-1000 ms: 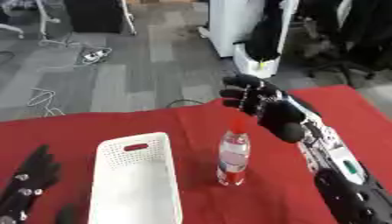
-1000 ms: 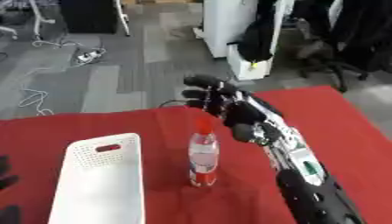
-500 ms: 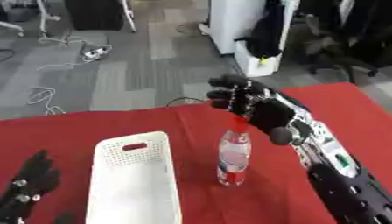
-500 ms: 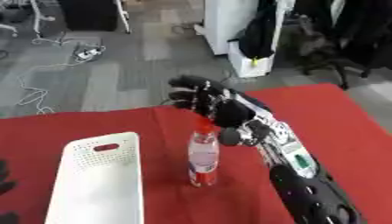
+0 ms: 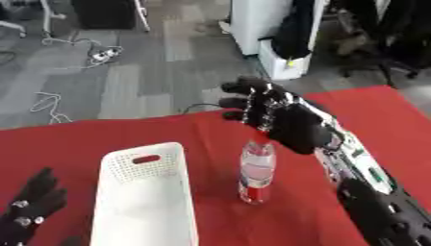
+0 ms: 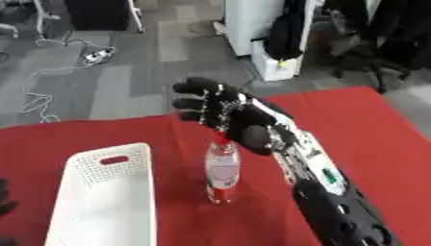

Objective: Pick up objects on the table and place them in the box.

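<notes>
- Right hand [image 5: 282,120] hovers over the top of the bottle [image 5: 256,171], palm turned down and toward the near left, fingers [image 5: 240,89] spread and nearly straight, reaching to the far left past the cap.
- It has hold of nothing; whether the palm touches the bottle's top cannot be told, since the hand covers the cap from above.
- Its black forearm with silver and green parts comes in from the near right corner, slanting across the red tabletop [image 5: 76,144].
- The bottle stands upright on the tabletop, clear plastic with a red band near its base and a pale label around its middle.
- White box [image 5: 145,192], a perforated plastic basket with a slot handle at its far end, lies just left of the bottle, apart from it, its long side running from near to far.
- Left hand [image 5: 30,206] shows at the near left corner, resting low with fingers pointing up and relaxed, holding nothing, well apart from the box's near end.
- Beyond the far edge of the tabletop lies grey floor with cables.
</notes>
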